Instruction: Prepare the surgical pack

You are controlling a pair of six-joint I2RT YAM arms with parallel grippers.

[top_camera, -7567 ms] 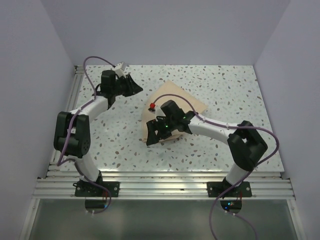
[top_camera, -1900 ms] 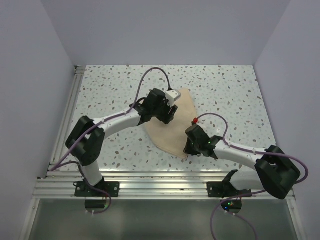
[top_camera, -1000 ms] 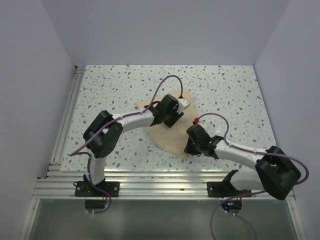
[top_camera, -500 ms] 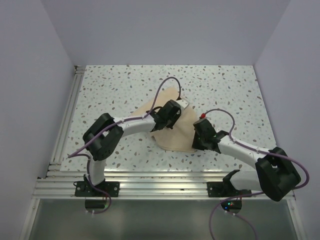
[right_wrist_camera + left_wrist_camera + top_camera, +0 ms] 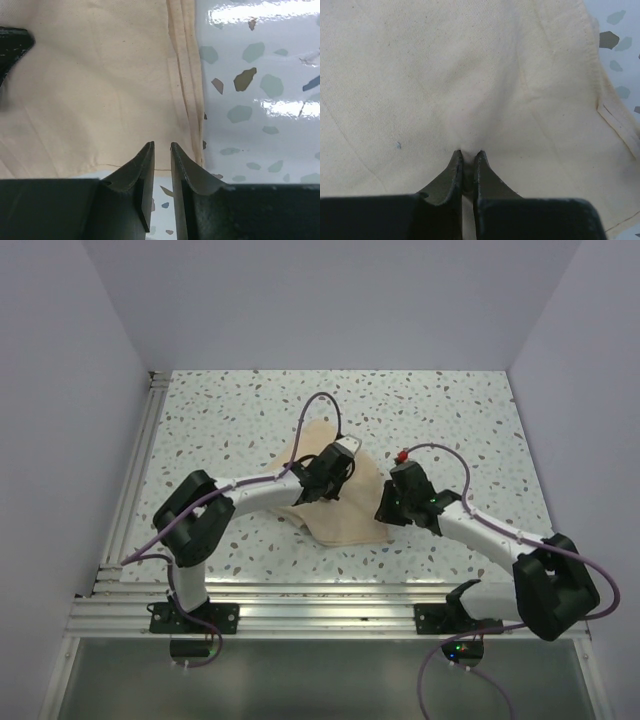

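Note:
The surgical pack shows only as its beige wrap sheet (image 5: 345,522), lying folded and rumpled at the middle of the speckled table. My left gripper (image 5: 318,490) rests on the sheet's middle. In the left wrist view it (image 5: 468,155) is shut on a small pinched ridge of the sheet (image 5: 445,75). My right gripper (image 5: 386,512) hovers at the sheet's right edge. In the right wrist view its fingertips (image 5: 162,146) stand slightly apart with nothing between them, just over the hemmed edge of the sheet (image 5: 100,75).
The speckled table (image 5: 460,420) is walled at the back and on both sides. An aluminium rail (image 5: 130,490) runs along its left edge and another along the near edge. Purple cables (image 5: 318,405) loop above both arms.
My left gripper has moved in from the far left and shut on the sheet. My right gripper has let go of the sheet's near right edge and drawn away; the sheet has bunched leftward.

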